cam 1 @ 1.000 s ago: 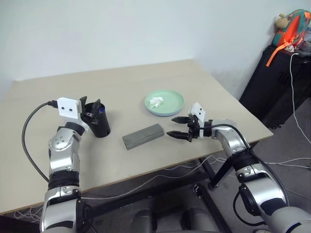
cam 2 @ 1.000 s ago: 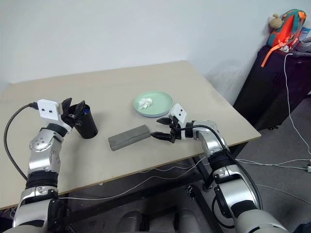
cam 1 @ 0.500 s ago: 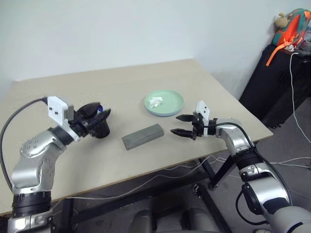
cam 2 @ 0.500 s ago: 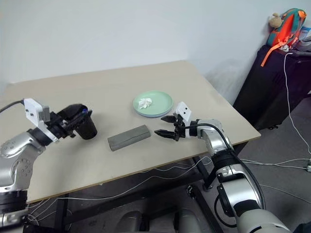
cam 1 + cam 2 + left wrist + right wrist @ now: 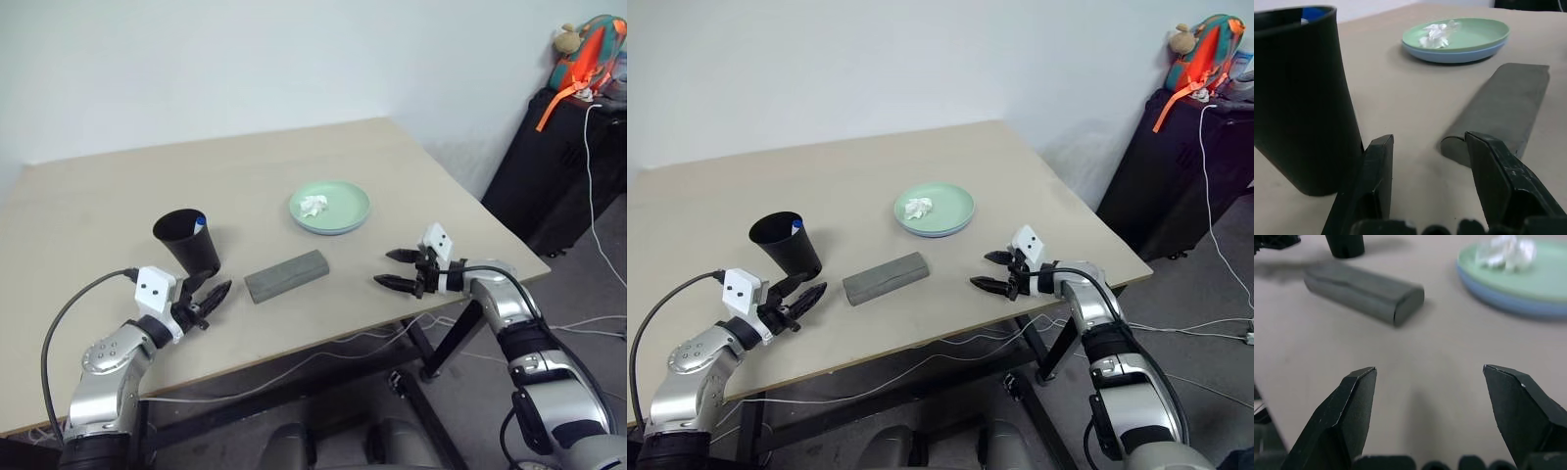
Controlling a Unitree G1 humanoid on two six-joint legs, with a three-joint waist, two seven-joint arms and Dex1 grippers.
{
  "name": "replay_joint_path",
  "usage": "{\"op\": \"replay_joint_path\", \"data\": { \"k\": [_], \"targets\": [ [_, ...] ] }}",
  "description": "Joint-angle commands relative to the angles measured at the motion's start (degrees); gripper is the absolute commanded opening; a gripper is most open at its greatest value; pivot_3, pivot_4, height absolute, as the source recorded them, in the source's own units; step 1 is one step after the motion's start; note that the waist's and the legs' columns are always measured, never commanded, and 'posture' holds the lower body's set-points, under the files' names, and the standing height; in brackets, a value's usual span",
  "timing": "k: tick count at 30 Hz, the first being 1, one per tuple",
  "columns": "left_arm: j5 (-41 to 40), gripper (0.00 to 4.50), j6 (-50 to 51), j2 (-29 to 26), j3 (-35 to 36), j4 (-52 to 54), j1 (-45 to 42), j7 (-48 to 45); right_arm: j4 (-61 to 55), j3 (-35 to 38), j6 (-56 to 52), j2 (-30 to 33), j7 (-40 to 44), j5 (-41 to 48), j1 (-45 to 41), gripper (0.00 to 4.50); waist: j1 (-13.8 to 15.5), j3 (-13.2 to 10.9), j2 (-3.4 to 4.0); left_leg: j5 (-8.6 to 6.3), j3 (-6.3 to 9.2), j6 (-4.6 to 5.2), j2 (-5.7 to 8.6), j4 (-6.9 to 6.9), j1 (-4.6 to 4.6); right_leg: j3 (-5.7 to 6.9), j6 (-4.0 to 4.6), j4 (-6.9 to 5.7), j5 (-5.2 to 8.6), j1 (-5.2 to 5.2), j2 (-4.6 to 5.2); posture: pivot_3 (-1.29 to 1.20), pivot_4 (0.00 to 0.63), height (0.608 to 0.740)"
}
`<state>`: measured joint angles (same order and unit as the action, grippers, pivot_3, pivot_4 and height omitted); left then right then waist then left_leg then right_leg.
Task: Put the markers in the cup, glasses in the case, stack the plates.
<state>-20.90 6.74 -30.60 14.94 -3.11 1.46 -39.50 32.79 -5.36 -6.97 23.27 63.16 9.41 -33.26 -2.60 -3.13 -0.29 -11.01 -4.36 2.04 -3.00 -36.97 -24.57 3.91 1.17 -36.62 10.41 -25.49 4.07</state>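
Head views: grey case (image 5: 286,275) shut, long axis slanting across the table (image 5: 88,215), between black cup (image 5: 187,241) and stacked plates (image 5: 330,208), mint on blue. Blue marker cap (image 5: 200,222) shows at the cup rim. Left gripper (image 5: 209,300) low at the near edge, jaws apart, empty; right gripper (image 5: 397,269) level, jaws wide, empty.

Left wrist: case just beyond the fingers, cup beside.

Right wrist: case farther off; left arm beyond it.
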Motion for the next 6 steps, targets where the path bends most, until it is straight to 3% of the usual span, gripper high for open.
{"op": "replay_joint_path", "data": {
  "k": [1,6],
  "targets": [
    [-0.2,2.38,-1.2,-0.3,2.2,2.4,-0.3,1.5,-3.8,3.0,-0.5,1.6,-0.8,2.1,-1.0,3.79,0.0,0.0,0.00,0.00,0.01,0.00,0.00,-0.01,0.01,0.00,0.00,0.00,0.00,0.00,0.01,0.00,0.000,0.740],
    [-0.5,2.38,-0.9,0.0,2.3,3.4,0.5,2.1,-5.4,3.3,-1.7,1.9,-0.8,2.2,-0.6,3.79,0.0,0.0,0.00,0.00,0.14,0.00,-0.04,-0.02,0.03,0.08,0.00,0.00,0.00,0.01,0.01,0.00,0.000,0.740]
  ]
}}
